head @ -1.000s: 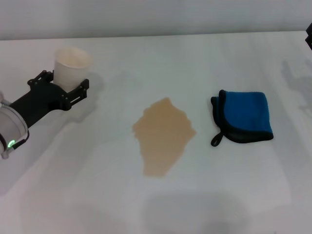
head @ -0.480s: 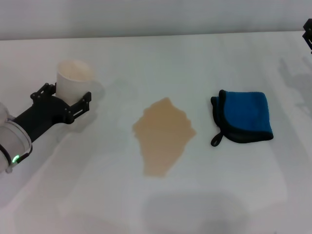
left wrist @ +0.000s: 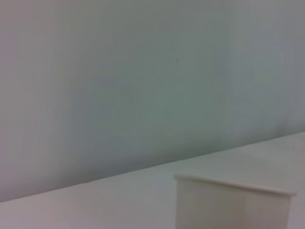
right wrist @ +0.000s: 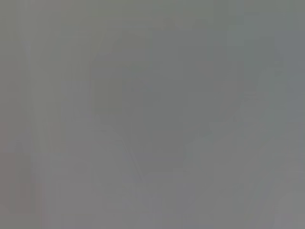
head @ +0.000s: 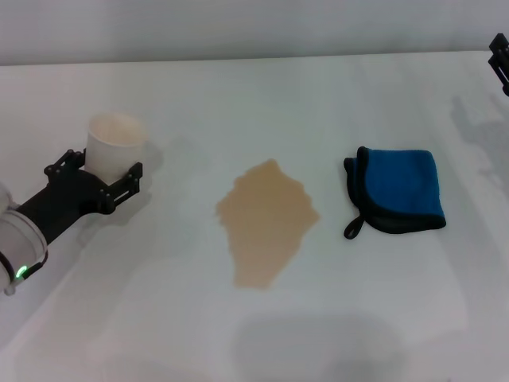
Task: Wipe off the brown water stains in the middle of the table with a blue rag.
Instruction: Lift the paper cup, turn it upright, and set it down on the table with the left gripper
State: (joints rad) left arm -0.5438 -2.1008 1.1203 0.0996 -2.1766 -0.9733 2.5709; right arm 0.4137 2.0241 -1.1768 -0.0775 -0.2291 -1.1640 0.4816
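the stain (head: 266, 221) lies flat in the middle of the white tabletop (head: 334, 95), a tan patch with a jagged edge. the rag (head: 395, 191) lies folded just to the right of it, near but not touching, with its black loop toward the stain. nothing holds the rag, so the wiping is judged as not yet begun.

the left end effector (head: 99, 173) is at the far left of the tabletop, low, with its black fingers on both sides of the cup (head: 114, 142). the cup stands upright between them. it is not possible to tell if the fingers press on the cup or only stand around it, so its opening cannot be told. the cup is well apart from the stain, and this place seems chosen so that it does not stand in the way of the wiping. the left wrist view shows only the rim and wall of the cup (left wrist: 233, 202) close in front, with the tabletop edge behind.

the right end effector (head: 500, 60) shows only as a small dark part at the right edge of the head view, well apart from the rag. its fingers cannot be read. the right wrist view shows nothing clear.

because the rag is on the right side, the right arm is the likely one to take it.
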